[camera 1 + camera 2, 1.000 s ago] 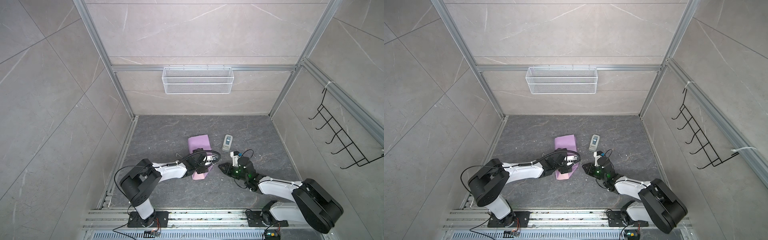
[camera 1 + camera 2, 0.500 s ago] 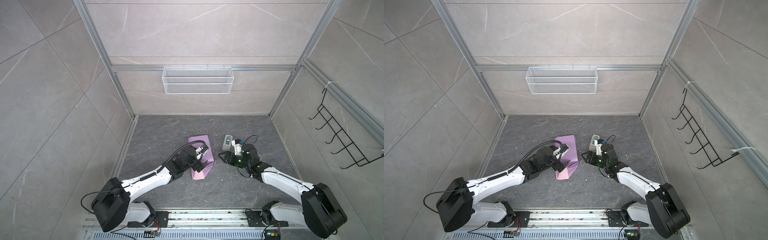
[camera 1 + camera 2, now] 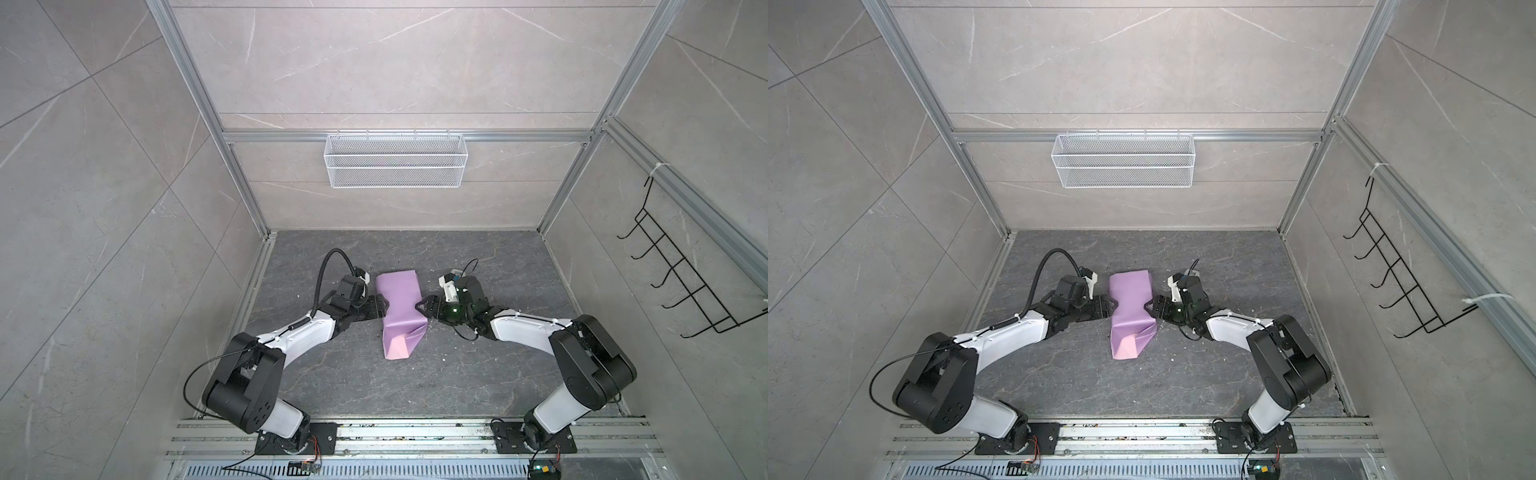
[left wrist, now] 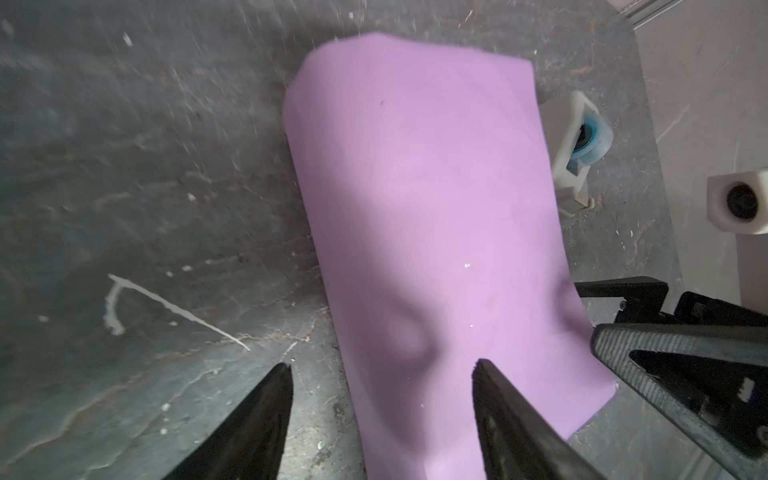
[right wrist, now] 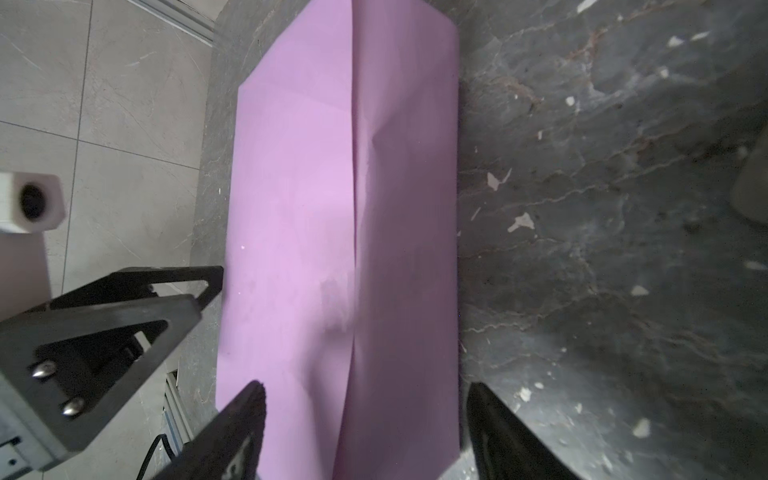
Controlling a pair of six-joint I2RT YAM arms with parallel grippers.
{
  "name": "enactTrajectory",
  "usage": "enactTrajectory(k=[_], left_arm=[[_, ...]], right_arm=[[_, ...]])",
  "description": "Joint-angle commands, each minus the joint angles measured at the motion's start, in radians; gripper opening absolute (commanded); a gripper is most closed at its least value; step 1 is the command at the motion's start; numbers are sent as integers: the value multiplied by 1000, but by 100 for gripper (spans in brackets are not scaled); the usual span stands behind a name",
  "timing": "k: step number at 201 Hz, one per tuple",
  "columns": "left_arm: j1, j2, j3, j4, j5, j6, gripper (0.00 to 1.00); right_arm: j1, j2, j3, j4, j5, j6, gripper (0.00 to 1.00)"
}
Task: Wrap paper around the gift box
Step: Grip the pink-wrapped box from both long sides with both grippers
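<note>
The left gripper (image 3: 383, 306) is leaving the parcel's top and the right gripper (image 3: 420, 309) is coming in from the side, so both are now flanking the paper (image 3: 401, 303) on the floor (image 3: 457, 374) — folded over the hidden gift box — claws gaping wide and gripping nothing, probably lining up a side crease.
</note>
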Motion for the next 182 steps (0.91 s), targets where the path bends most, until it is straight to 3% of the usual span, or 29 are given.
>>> enactTrajectory(k=[1,42,85,105,136,154,182], left_arm=[[-22,29,49,9,90,-61,64],[-79,62,58,33,104,-75,58],[-134,70,70,47,100,-89,62],[-134,27,54,41,65,-66,69],[-128,-126,7,-50,-65,37,78],[-88,-206,-62,-91,-126,33,73],[-30,-279,-138,-178,-191,33,54]], right_arm=[[8,15,17,34,-51,27,76],[9,-27,-44,78,-89,66,69],[9,-148,-173,79,-81,114,65],[7,-246,-211,-40,-17,67,70],[-4,-424,-167,-334,177,-98,77],[10,-463,-123,-383,182,-163,75],[134,-383,15,-446,219,-256,67]])
